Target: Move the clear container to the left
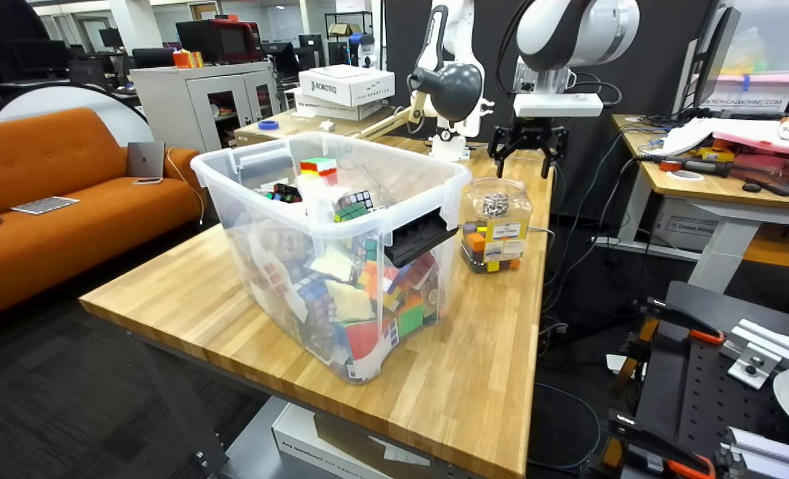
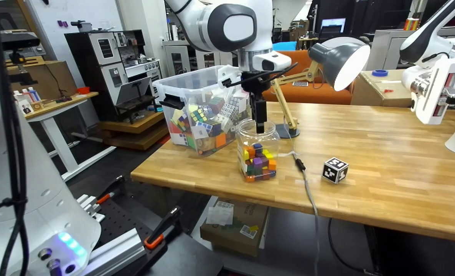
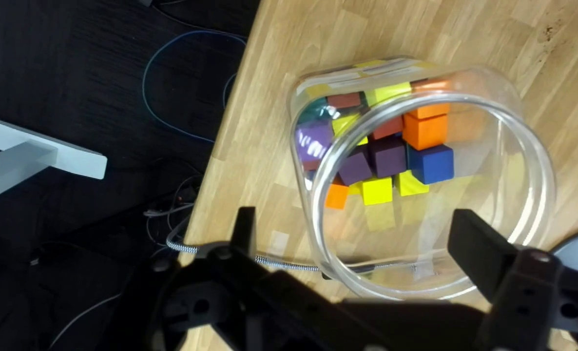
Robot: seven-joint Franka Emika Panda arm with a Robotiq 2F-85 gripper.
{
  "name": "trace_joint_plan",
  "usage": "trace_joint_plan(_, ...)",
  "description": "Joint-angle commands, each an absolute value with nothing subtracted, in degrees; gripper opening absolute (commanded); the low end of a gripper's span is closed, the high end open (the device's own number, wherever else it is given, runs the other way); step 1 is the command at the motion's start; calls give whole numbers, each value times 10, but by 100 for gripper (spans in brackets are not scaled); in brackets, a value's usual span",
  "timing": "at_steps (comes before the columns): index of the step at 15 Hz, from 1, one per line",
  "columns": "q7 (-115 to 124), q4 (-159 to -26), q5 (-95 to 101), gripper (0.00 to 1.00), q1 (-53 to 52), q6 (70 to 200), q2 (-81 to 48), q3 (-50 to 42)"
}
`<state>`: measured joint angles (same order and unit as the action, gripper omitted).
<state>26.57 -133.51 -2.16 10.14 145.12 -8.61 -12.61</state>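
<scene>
Your claw (image 1: 523, 173) gapes wide, empty; the clear round-mouthed plastic jar (image 1: 496, 226) of coloured cubes (image 3: 389, 156) stands just beside the large boxy translucent plastic bin (image 1: 334, 229). It's likely light, slick; pinch one rim edge (image 3: 318, 209).

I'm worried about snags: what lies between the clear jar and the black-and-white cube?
In an exterior view, a grey cord with a black inline piece runs between jar and cube.

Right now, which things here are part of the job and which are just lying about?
For the job:
clear jar, to move left
coloured blocks inside it
robot's gripper

Just lying about:
big clear bin
desk lamp
patterned cube
</scene>
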Motion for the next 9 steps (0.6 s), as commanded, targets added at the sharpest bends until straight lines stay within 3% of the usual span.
trace_joint_plan(1, 275, -1316, -31, 100, 99, 1424, -102, -131)
trace_joint_plan(9, 280, -1291, -60, 100, 101, 1416, -150, -135)
